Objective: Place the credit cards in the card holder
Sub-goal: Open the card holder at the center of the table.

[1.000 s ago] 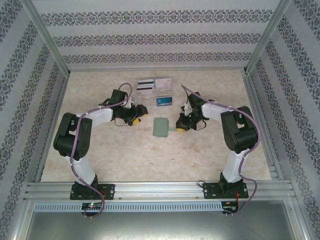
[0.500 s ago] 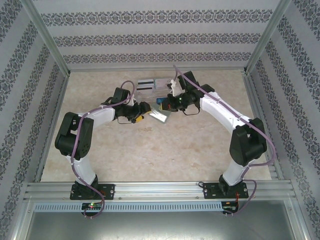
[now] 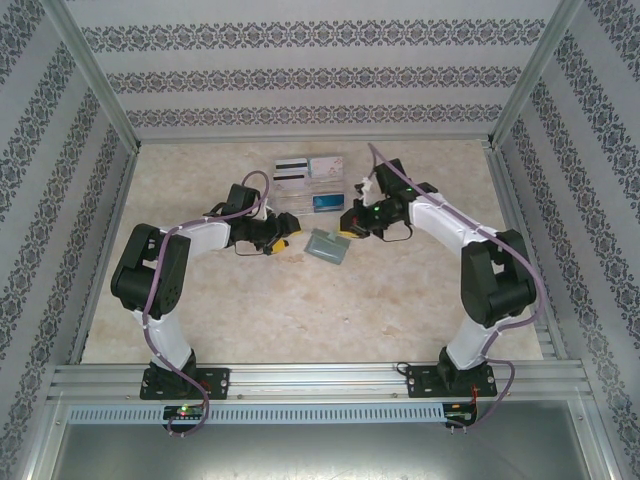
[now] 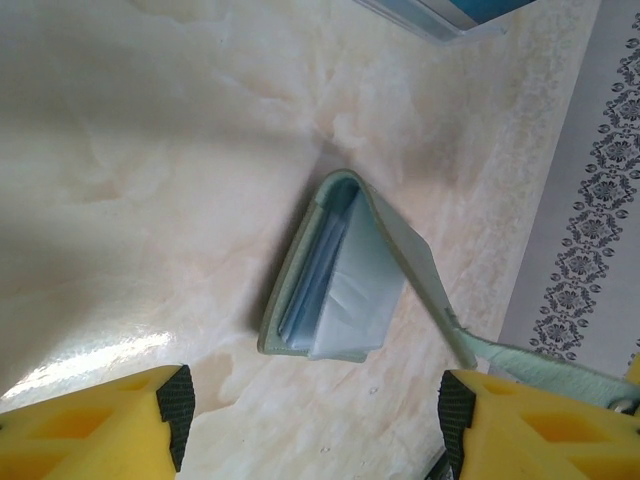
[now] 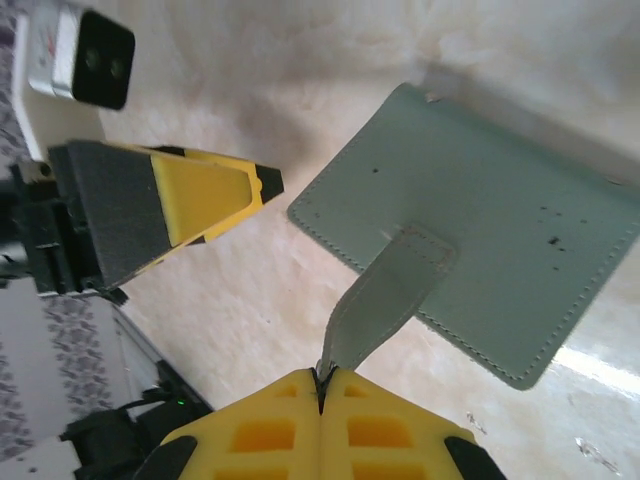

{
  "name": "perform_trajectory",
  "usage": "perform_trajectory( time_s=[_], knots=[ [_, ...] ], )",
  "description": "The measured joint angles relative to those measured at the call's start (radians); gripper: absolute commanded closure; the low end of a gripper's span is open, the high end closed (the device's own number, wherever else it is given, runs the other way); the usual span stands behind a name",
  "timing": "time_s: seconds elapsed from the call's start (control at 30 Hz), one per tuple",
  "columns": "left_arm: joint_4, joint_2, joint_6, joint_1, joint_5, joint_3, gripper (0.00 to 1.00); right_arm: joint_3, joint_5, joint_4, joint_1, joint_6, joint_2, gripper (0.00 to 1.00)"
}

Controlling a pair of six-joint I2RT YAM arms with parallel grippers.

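Up close, right fingers (image 5: 265,430) clamped on card holder (image 5: 480,230) strap (image 5: 385,290), left fingers (image 4: 100,425) spread, pockets (image 4: 345,290) facing left wrist.

A pale, marble-patterned surface (image 3: 300,310) sits boxed in by three white walls (image 3: 320,80) papered with bands of dark floral ornament. Aluminium posts (image 3: 95,85) slant up at the back corners, and a ribbed aluminium rail (image 3: 320,378) runs along the near edge. Soft glare sheens the surface
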Motion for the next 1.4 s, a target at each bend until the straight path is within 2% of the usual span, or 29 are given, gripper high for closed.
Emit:
perform_trajectory(
  time_s=[0.13,0.4,0.5,0.6,0.93,1.4],
  knots=[
    [0.012,0.008,-0.003,0.000,0.011,0.004,0.34,0.007,-0.030,0.000,-0.014,0.039,-0.024,1.00],
    [0.058,0.026,-0.003,0.002,0.048,0.005,0.35,0.022,-0.038,0.061,0.140,0.149,-0.037,1.00],
    [0.057,0.023,0.002,0.012,0.062,0.003,0.35,0.022,-0.031,0.079,0.157,0.175,-0.037,1.00],
    [0.055,0.004,0.013,0.033,0.074,-0.006,0.35,-0.014,-0.019,0.134,0.129,0.194,-0.045,1.00],
    [0.051,-0.023,0.031,0.045,0.074,-0.033,0.35,-0.291,0.003,0.239,-0.008,0.208,-0.063,1.00],
    [0.001,-0.015,0.071,0.045,0.047,-0.066,0.40,-0.334,-0.005,0.310,-0.059,0.203,-0.063,1.00]
  ],
)
